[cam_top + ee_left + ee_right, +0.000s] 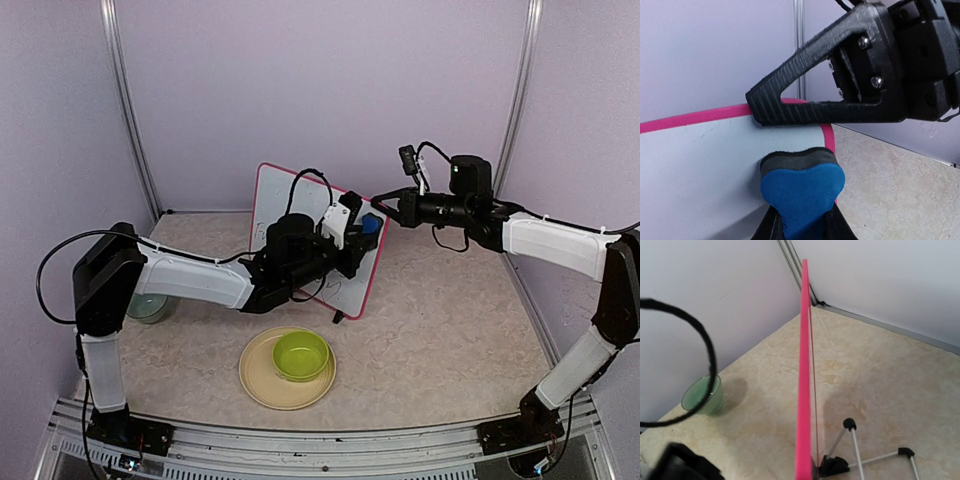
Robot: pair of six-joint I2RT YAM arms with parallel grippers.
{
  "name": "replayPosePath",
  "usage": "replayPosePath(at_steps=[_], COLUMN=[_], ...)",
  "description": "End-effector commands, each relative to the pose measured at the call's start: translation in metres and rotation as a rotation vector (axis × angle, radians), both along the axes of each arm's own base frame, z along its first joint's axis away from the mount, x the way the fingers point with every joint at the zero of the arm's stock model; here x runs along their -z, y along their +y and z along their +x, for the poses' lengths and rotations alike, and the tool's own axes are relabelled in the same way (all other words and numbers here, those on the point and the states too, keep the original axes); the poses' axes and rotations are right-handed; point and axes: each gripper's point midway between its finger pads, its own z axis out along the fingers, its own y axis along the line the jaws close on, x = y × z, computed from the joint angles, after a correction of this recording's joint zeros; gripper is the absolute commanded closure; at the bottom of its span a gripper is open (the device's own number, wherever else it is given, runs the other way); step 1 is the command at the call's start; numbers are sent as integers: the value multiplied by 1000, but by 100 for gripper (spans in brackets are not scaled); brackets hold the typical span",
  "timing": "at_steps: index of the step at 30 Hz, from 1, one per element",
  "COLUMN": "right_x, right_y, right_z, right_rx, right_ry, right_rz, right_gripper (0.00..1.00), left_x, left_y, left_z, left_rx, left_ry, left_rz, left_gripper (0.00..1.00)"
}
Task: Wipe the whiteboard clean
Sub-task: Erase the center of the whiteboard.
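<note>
Top external view: the whiteboard (278,195) is standing upright in the middle of the table (460,300), just behind a plate (262,385). The left gripper (801,227) is clamping a blue eraser (802,192) and pressing it against the board's face below its top corner. The right gripper (380,203) is pinching that corner's pink frame.
</note>
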Motion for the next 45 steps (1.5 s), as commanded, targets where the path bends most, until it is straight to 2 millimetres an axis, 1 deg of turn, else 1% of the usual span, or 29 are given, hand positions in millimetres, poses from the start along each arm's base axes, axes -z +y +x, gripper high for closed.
replayPosePath(at_steps=[1, 5, 8, 12, 15, 21, 24, 31, 35, 41, 45], right_x=[34, 33, 33, 34, 35, 34, 32, 31, 32, 33, 29], right_y=[6, 7, 8, 7, 6, 5, 5, 4, 4, 4, 4], right_z=[-11, -12, -13, -14, -15, -18, -19, -21, -21, -24, -26], right_rx=[-61, -71, -80, -82, -80, -84, -86, -90, -97, -107, -112], right_ry=[145, 145, 150, 151, 149, 145, 142, 133, 134, 133, 124], right_rz=[-43, -42, -39, -48, -56, -65, -66, -72, -73, -77, -77], right_gripper=[100, 100, 100, 100, 100, 100, 100, 100, 100, 100, 100], left_x=[4, 15, 16, 14, 17, 25, 23, 13, 11, 18, 26], left_y=[-8, -5, -2, -5, -6, -4, 0, 18, 31, 42, 50], left_z=[11, 25, 34, 40, 43, 48, 50, 62, 70, 86, 101], left_rx=[0, -24, -41, -47, -57, -63, -73, -93, -90, -90, -92], left_ry=[-11, 32, 58, 79, 107, 176, 192, 195, 200, 232, 263], left_rz=[8, 26, 18, 35, 64, 117, 138, 109, 77, 61, 63], left_gripper=[97, 97, 97, 97, 97, 97, 97, 97, 96, 96, 97])
